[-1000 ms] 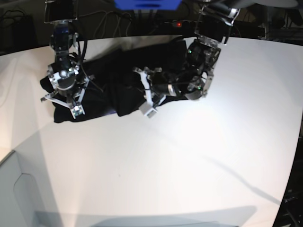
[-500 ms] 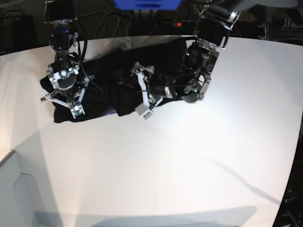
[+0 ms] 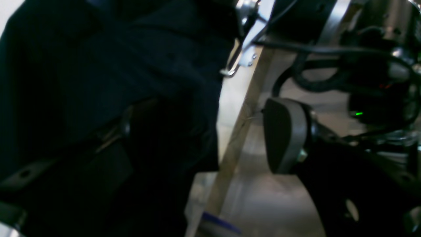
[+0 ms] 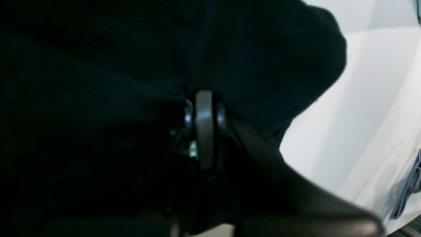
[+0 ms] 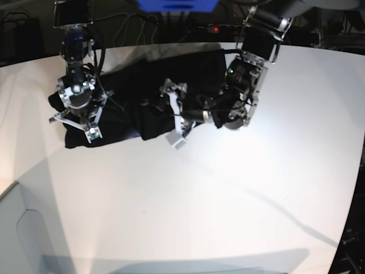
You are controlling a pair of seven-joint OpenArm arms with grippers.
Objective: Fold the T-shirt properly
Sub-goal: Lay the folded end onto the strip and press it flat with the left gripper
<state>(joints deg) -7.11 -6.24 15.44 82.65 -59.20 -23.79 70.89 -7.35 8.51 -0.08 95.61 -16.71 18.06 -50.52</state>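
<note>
White table [image 5: 199,194], lit from above; on its far side we list the T-shirt [image 5: 145,94], black, bunched; right gripper [image 5: 77,123] at its left end, pinched shut on the cloth; left gripper [image 5: 175,114] at its near edge, jaws parted, holding nothing.

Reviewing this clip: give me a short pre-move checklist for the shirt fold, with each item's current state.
1. Left gripper jaws apart, nothing pinched: ok; the wrist view shows one finger pad clear of the cloth.
2. Right gripper shut: ok. Whether it pinches the T-shirt: cannot tell, its wrist view is too dark.
3. T-shirt entirely on the table: ok in the base view; it lies bunched along the far edge.
4. Cloth flat enough to fold: not ok, it is wrinkled and heaped.
5. Collar tag located: cannot tell, not visible.
</note>
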